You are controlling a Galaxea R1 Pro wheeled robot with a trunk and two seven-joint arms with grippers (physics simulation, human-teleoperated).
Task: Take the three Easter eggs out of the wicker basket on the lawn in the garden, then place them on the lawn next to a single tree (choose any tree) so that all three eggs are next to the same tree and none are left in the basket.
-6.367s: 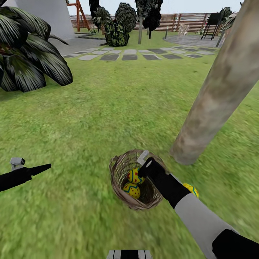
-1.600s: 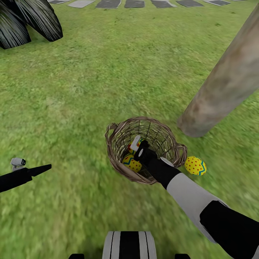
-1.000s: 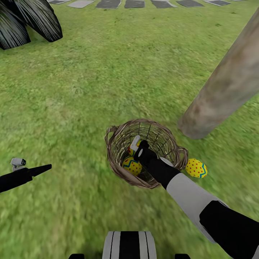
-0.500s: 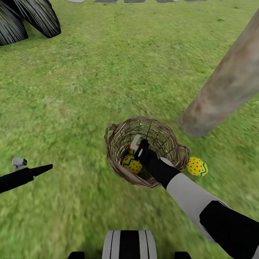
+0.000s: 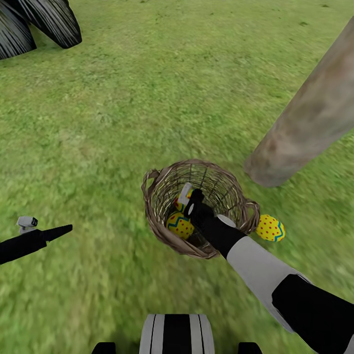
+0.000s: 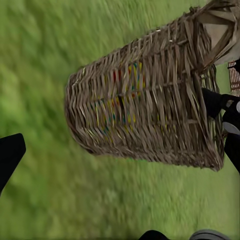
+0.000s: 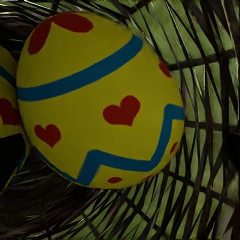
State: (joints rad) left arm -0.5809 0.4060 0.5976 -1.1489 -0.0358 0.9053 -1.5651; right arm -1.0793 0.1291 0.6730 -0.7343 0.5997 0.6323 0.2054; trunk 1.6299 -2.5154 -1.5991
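The wicker basket [image 5: 162, 231] stands on the lawn [image 5: 123, 123] close to the tree [image 5: 305, 123]. Two Easter eggs lie inside it: one [image 5: 180, 225] at the near side, one [image 5: 178, 201] half hidden behind my right gripper [image 5: 191, 195]. That gripper reaches down into the basket, open, with an egg [image 7: 100, 100] right in front of it and a second egg [image 7: 6, 100] beside. The third egg [image 5: 270, 228] lies on the grass just right of the basket, nearer to me than the trunk. My left gripper [image 5: 61, 229] hovers open over grass to the left, facing the basket's side [image 6: 145, 115].
A dark leafy shrub [image 5: 34, 24] stands at the far left. Open grass stretches ahead and to the left of the basket. The tree trunk leans across the right side. My own base [image 5: 177, 334] is at the near edge.
The head camera has tilted down, so the stepping stones have left the picture. My right gripper stays inside the basket and has barely shifted. The left arm has not moved.
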